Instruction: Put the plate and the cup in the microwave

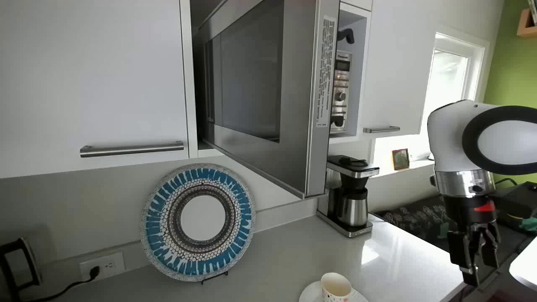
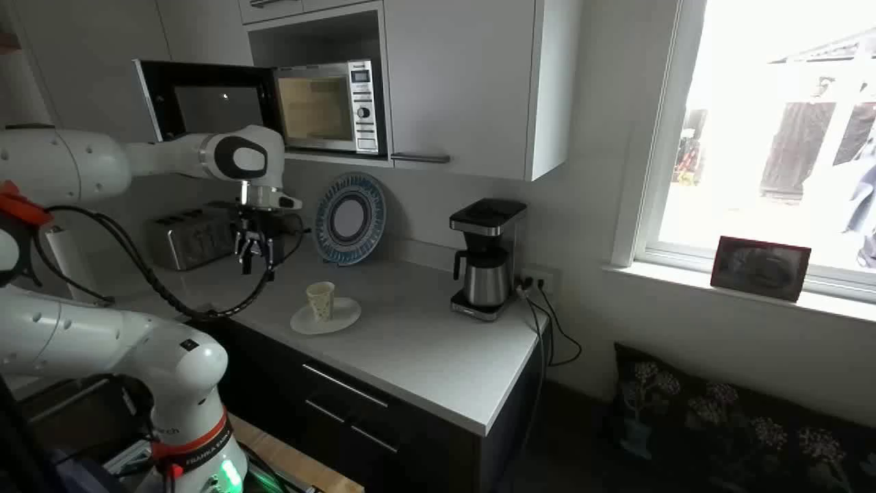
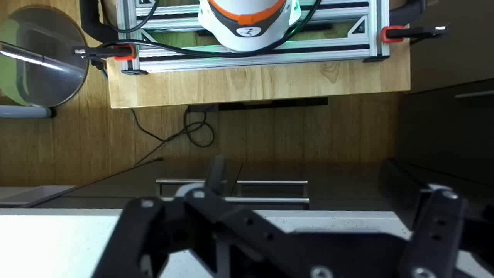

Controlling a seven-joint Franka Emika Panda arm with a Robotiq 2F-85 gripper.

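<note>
Blue-streaked plate (image 1: 198, 222), white plate (image 2: 347, 313), speckled pale cup (image 2: 320, 302), silver microwave (image 2: 327, 106), black claw (image 1: 480, 269)

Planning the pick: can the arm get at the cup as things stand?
Probably yes: the cup stands upright on the white plate, nothing visible covers its mouth, and the fingers hang open and empty.

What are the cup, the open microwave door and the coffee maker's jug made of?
Cup: perhaps paper or ceramic; its pale, matte, speckled wall leaves that open.
Microwave door: likely satin steel, from its soft grey sheen, around a dark pane, probably glass.
Jug: seemingly steel, with bright silvery highlights.
</note>
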